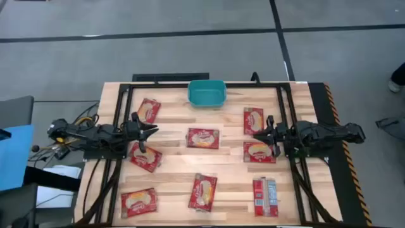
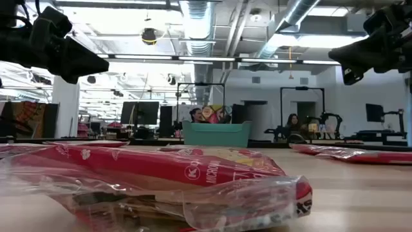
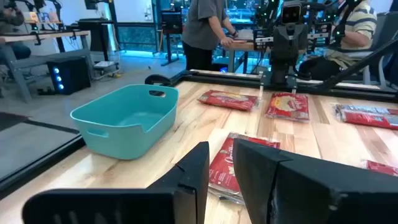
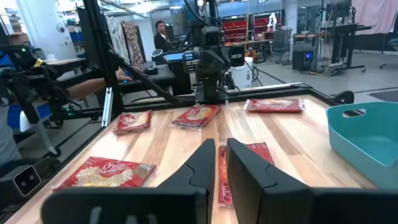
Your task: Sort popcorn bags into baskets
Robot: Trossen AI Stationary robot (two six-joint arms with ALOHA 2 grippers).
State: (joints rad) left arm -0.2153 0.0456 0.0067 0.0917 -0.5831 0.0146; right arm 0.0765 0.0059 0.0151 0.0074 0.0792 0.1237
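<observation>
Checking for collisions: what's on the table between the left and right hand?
In the high view, one popcorn bag lies flat midway between the left hand and the right hand; otherwise bare wood.

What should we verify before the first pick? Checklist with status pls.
1. Basket empty and upright at the table's far edge: ok.
2. Packets flat on the table, none in the basket: ok; eight visible from above.
3. Centre packet lies clear of the others, between both arms: ok.
4. Left gripper holds nothing, fingers a narrow gap apart: ok.
5. Right gripper holds nothing, fingers a narrow gap apart: ok.
6. People in the room behind stay off the table: ok.
</observation>
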